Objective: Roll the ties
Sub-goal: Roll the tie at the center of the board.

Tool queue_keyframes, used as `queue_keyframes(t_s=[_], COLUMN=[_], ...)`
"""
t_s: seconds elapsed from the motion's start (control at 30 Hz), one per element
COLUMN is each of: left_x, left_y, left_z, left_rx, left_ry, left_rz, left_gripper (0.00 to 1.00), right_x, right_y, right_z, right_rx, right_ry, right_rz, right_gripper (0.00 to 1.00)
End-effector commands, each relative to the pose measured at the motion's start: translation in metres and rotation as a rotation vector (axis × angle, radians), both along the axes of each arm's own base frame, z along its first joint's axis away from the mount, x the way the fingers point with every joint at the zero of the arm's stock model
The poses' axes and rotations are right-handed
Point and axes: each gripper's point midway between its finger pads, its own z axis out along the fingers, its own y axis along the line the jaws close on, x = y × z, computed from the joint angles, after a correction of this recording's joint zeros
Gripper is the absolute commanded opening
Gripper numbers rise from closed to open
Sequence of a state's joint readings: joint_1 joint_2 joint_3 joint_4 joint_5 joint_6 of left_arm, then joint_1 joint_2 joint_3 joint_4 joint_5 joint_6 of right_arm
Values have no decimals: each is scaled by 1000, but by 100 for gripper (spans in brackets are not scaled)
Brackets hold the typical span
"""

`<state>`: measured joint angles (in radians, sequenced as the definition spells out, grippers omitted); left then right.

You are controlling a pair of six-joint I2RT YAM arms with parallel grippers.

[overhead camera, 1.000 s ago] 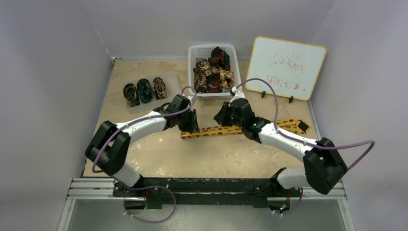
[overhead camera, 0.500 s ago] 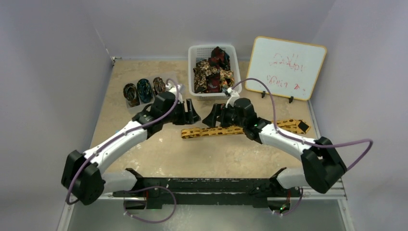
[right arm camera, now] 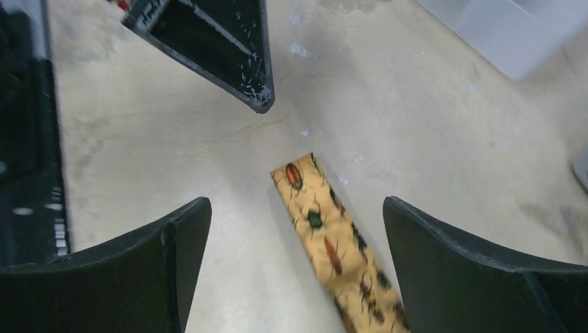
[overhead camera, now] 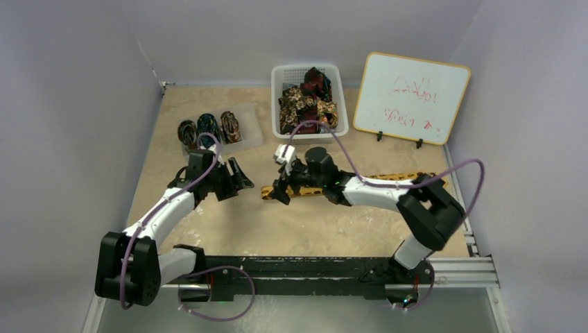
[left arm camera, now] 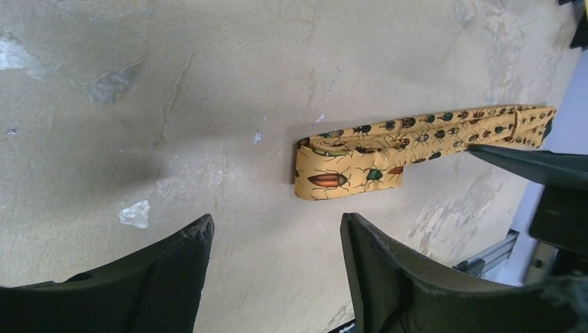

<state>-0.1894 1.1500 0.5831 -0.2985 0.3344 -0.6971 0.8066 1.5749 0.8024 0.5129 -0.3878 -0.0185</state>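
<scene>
Golden-yellow tie (overhead camera: 388, 178), one item, lying flat and stretched across the middle of the tabletop (overhead camera: 229, 229), its long axis running left to right in front of the white basket (overhead camera: 277, 76). In the overhead view its print reads only as dark dots. The left wrist view (left arm camera: 347, 173) resolves it as beetles in orange, green and black and shows the near end folded back on itself, while the right wrist view (right arm camera: 326, 236) shows the same end with its insect print but not the fold. Left hand (overhead camera: 240, 177), fingers well apart and holding nothing, sits to the left of the tie's end and apart from it; in its own view (left arm camera: 274, 270) bare tabletop lies between the fingers. Right hand (overhead camera: 281, 191), fingers spread wide and gripping nothing, is over the tie's left end; in its own view (right arm camera: 291, 270) the strip lies between the fingers without touching either. Shown overhead only: a heap of unrolled ties (overhead camera: 305, 104) in brown and dark red in the basket; three rolled ties (overhead camera: 208, 127) side by side on a pale tray (overhead camera: 249, 121) at far left; a whiteboard (overhead camera: 412, 97) propped at far right, with red handwriting that cannot be read.
</scene>
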Motion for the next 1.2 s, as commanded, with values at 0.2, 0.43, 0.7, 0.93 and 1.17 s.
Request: queue_keyframes(t_s=[0.2,0.43,0.7,0.93,1.17], left_x=[-1,-4,-7,-8,-10], left_y=[12,16,16,16,16], left_z=[11,12,11,11,7], left_rx=[-84,-78,-82,-82,-91], left_ry=[-48,-54,-54,-52,-46], left_rz=[49,37,23,23,31], left_gripper=[66,66,66,66,65], right_x=[28,25,15,15,7], right_y=[34,34,31,30,28], right_z=[-27,-83,-97,-102,-120], right_rx=[-193,-339,-353,-365,-404], right_ry=[-254,-184,-147,-133,-70], right_rz=[214,341,385,383,404], right_gripper=[98,92,91,81,48])
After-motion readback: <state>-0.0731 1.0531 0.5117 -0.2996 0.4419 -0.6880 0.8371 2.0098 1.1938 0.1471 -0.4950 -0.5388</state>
